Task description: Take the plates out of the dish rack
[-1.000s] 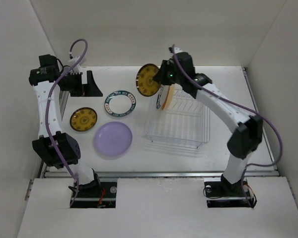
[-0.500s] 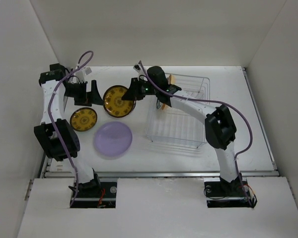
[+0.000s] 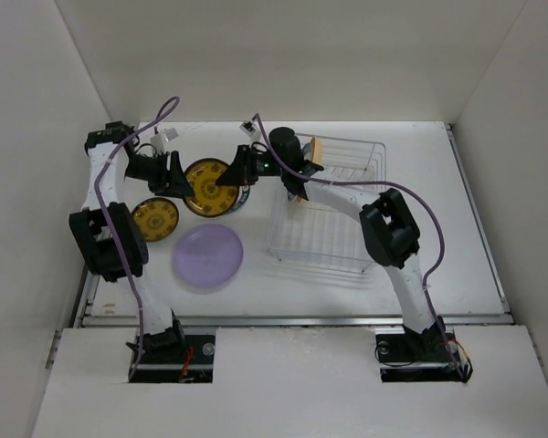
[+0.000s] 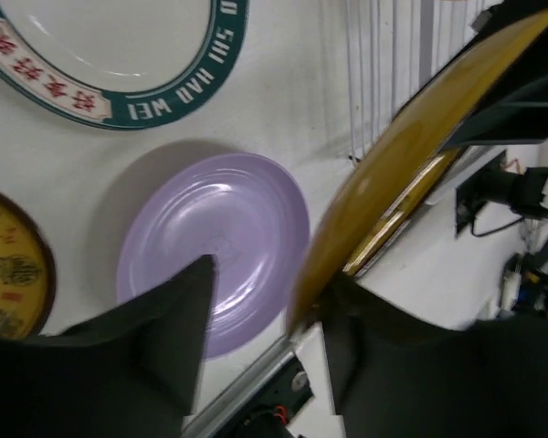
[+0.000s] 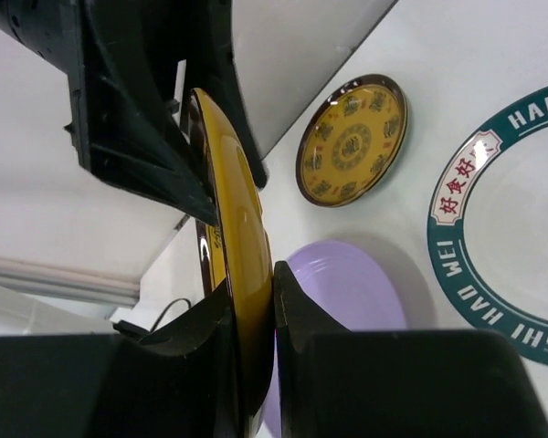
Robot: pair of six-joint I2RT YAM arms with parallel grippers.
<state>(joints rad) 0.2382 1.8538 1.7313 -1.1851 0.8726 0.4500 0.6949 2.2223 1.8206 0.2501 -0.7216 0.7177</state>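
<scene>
My right gripper [image 3: 233, 175] [image 5: 253, 278] is shut on a mustard plate with a dark rim [image 3: 207, 187] [image 5: 242, 228], holding it on edge above the table, left of the dish rack [image 3: 329, 219]. My left gripper [image 3: 183, 181] [image 4: 269, 283] straddles that plate's opposite rim [image 4: 411, 155]. One finger touches the rim and the other stands apart, so it is open. On the table lie a lavender plate [image 3: 207, 257] [image 4: 219, 246], a small mustard plate [image 3: 153, 220] [image 5: 352, 141] and a teal-rimmed white plate [image 4: 119, 55] [image 5: 493, 219], partly hidden in the top view. An orange-patterned plate [image 3: 316, 149] stands in the rack.
The wire rack fills the middle right of the table, and its wires [image 4: 384, 64] show at the top of the left wrist view. White walls close in the left, back and right sides. The table's metal front edge [image 3: 292, 319] runs just before the arm bases.
My right arm swung the mustard plate from over the rack leftward and down. My left gripper came in to meet it, and its jaws have narrowed around the rim.
</scene>
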